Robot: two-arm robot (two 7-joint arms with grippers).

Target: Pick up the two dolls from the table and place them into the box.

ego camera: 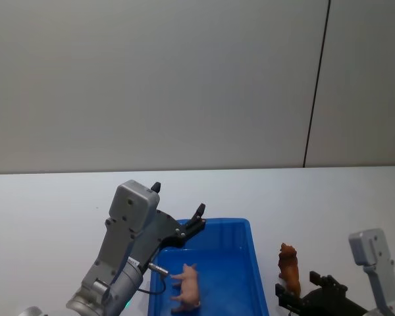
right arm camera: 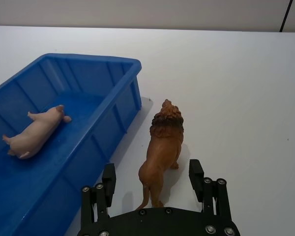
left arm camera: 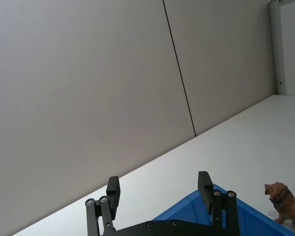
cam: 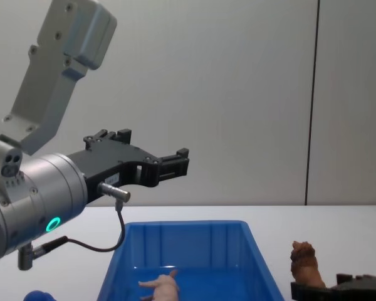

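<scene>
The right gripper [right arm camera: 152, 173] has its fingers spread either side of the rear of the lion [right arm camera: 164, 142], which stands on the desk [right arm camera: 236, 88]. Just beside it, the pig [right arm camera: 37, 132] lies on its side in the box [right arm camera: 123, 105]. The left gripper [left arm camera: 159, 189] hangs above the box, spread and empty.

Part of the bin [right arm camera: 132, 64] is cut off by the edges of the right wrist view, where the right gripper [right arm camera: 152, 168] partly hides the hind feet of the lion [right arm camera: 163, 142]. In the chest view the bottom edge cuts off the lower body of the pig [cam: 164, 287] and most of a small blue rounded thing [cam: 35, 296] at its left.
</scene>
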